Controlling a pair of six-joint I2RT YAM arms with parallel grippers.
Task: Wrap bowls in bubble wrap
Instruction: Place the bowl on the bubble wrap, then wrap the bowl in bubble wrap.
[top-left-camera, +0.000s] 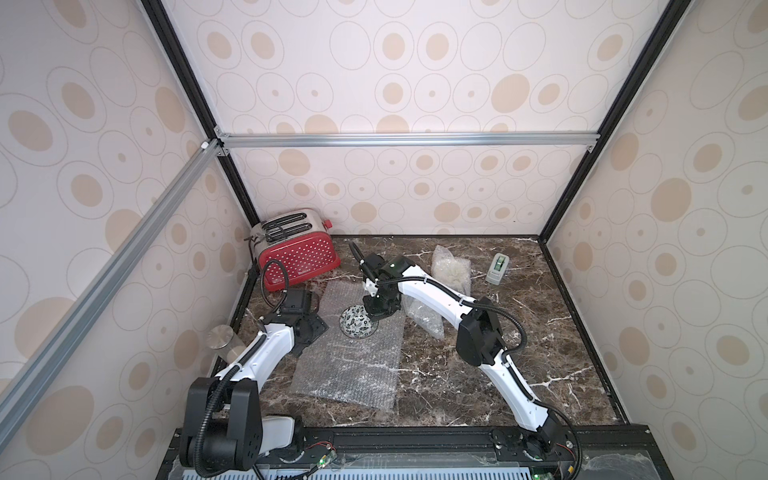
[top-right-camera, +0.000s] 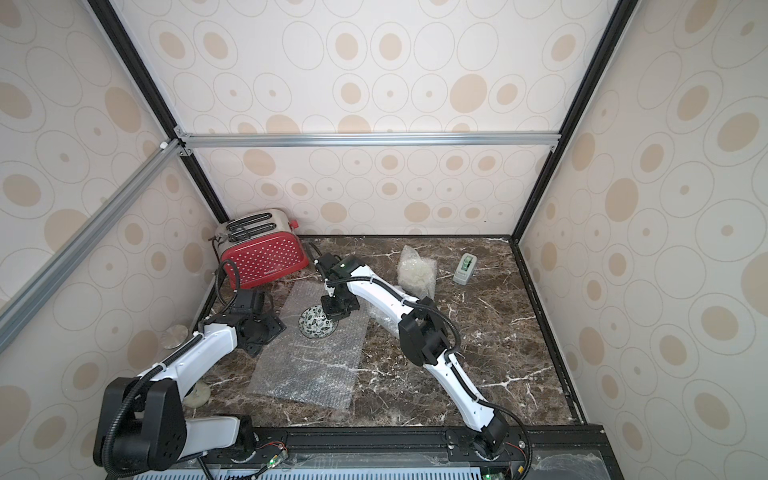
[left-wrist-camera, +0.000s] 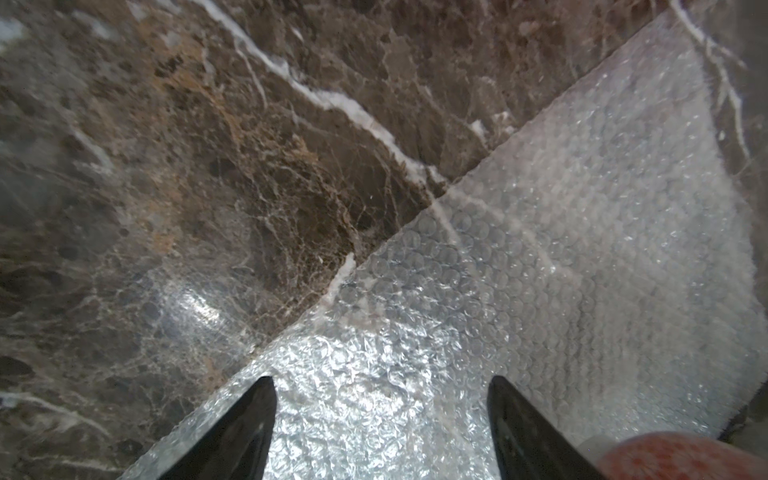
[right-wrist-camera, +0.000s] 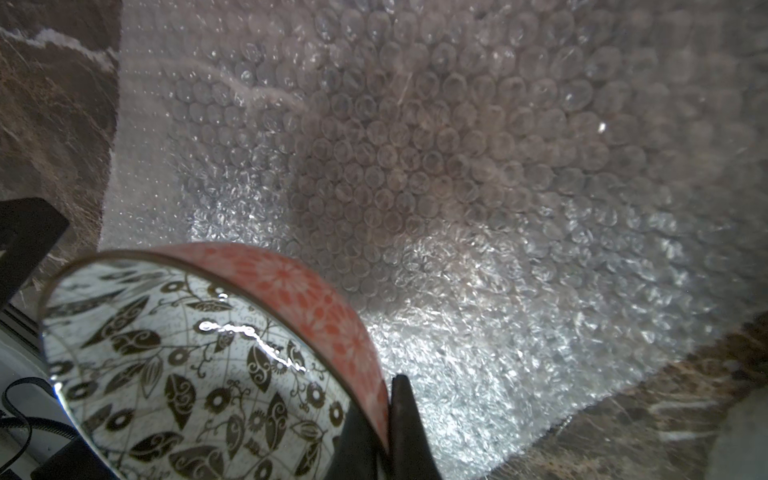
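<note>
A bowl (top-left-camera: 357, 325) (top-right-camera: 317, 322), white inside with black leaves and red-orange outside (right-wrist-camera: 299, 291), is at the far end of a flat bubble wrap sheet (top-left-camera: 353, 361) (top-right-camera: 307, 365) (right-wrist-camera: 478, 166). My right gripper (right-wrist-camera: 380, 401) (top-left-camera: 374, 314) is shut on its rim, one finger inside and one outside. Whether the bowl rests on the sheet or hangs just above it I cannot tell. My left gripper (left-wrist-camera: 382, 386) (top-left-camera: 309, 330) hovers open over the sheet's left edge (left-wrist-camera: 540, 270), nothing between its fingers.
A bubble-wrapped bundle (top-left-camera: 451, 266) and a crumpled clear sheet (top-left-camera: 424, 318) lie behind the right arm. A tape dispenser (top-left-camera: 498, 269) stands at the back right, a red toaster (top-left-camera: 297, 255) in the back left corner, a metal cylinder (top-left-camera: 220, 337) at the left edge. A cream bowl (top-right-camera: 199, 394) sits by the left arm's base.
</note>
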